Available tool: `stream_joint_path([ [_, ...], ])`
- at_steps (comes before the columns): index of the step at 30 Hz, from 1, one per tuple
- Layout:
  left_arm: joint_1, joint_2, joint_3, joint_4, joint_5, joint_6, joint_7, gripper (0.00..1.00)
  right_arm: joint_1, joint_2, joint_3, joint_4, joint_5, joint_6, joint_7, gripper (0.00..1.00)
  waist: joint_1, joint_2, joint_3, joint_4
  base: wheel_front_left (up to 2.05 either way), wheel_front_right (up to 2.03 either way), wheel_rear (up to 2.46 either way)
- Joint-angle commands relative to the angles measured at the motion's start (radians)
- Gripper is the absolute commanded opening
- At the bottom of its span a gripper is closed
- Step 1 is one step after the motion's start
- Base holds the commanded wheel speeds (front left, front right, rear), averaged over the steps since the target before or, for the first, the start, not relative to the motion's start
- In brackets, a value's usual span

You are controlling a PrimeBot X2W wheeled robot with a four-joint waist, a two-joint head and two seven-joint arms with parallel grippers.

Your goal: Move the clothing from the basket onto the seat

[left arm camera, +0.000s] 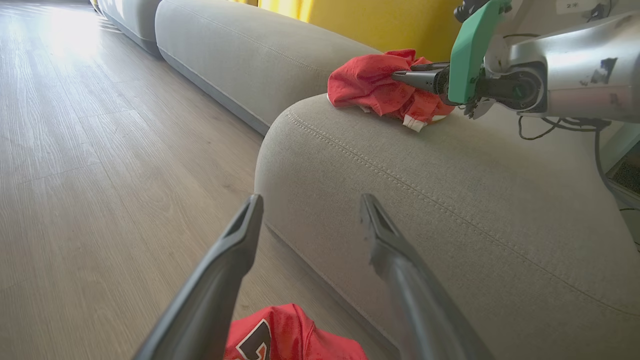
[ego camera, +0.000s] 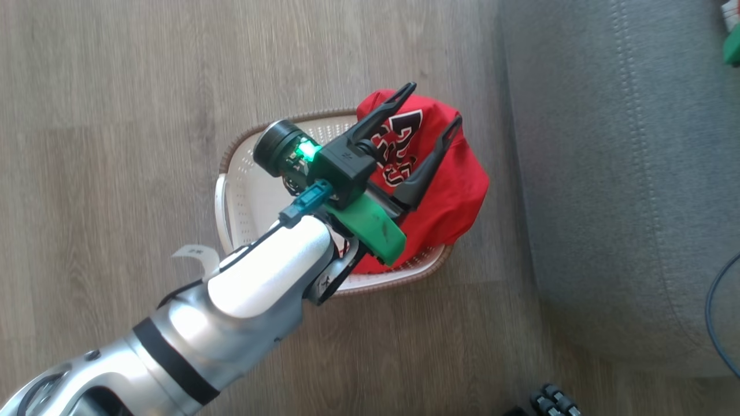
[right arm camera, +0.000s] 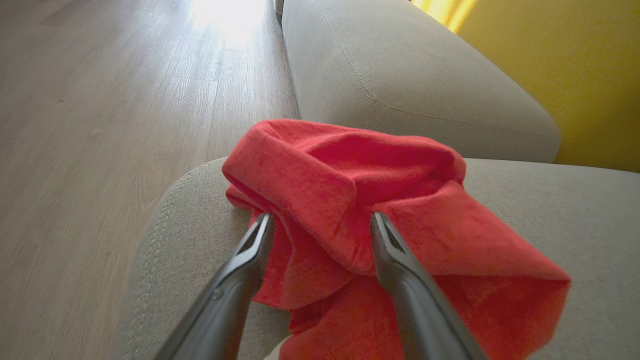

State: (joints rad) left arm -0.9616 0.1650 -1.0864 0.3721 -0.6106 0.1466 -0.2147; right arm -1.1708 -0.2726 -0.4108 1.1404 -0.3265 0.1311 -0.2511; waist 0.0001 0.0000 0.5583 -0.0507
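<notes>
A red garment with black-and-white number print (ego camera: pixel 457 190) lies heaped in the cream basket (ego camera: pixel 254 196) on the floor. It also shows at the bottom of the left wrist view (left arm camera: pixel 290 335). My left gripper (ego camera: pixel 435 103) hangs open just above it, nothing between its fingers (left arm camera: pixel 311 198). A second red garment (right arm camera: pixel 350 170) lies crumpled on the grey seat (right arm camera: pixel 550 215), near its rounded edge (left arm camera: pixel 425 190). My right gripper (right arm camera: pixel 321 216) is open, its fingers spread either side of a fold of that garment (left arm camera: pixel 370 82).
The seat (ego camera: pixel 613 173) stands just right of the basket. Wooden floor (ego camera: pixel 144 86) surrounds the basket. Another grey sofa section (left arm camera: pixel 250 50) and a yellow wall (right arm camera: pixel 590 75) lie beyond. A dark cable (ego camera: pixel 714 312) hangs at the seat's right side.
</notes>
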Motion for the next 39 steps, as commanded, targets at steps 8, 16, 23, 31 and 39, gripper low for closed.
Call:
stream_joint_path([
  [8,0.048,0.022,0.059,-0.001,-0.038,0.005,-0.029,1.0,0.106,0.029,0.111,-0.158,0.055,0.0,-0.01,1.0,-0.0001,0.0,-0.106,-0.014,0.0,0.0,0.0],
  [16,0.138,0.044,0.128,0.028,-0.075,0.017,-0.044,1.0,0.209,0.025,0.216,-0.249,0.159,0.0,-0.011,1.0,-0.0001,0.0,-0.249,0.002,0.0,0.0,0.0],
  [23,0.26,0.091,0.237,0.008,-0.085,0.057,-0.047,1.0,0.278,0.038,0.308,-0.298,0.246,0.0,-0.011,1.0,-0.0001,0.0,-0.351,0.019,0.0,0.0,0.0],
  [31,0.44,0.139,0.388,-0.064,-0.047,0.105,-0.047,1.0,0.4,0.073,0.37,-0.394,0.333,0.0,-0.011,1.0,-0.0001,0.0,-0.439,0.044,0.0,0.0,0.0],
  [39,0.624,0.163,0.54,-0.137,-0.002,0.14,-0.047,1.0,0.586,0.152,0.375,-0.563,0.334,0.0,-0.011,1.0,-0.0001,0.0,-0.501,0.069,0.0,0.0,0.0],
])
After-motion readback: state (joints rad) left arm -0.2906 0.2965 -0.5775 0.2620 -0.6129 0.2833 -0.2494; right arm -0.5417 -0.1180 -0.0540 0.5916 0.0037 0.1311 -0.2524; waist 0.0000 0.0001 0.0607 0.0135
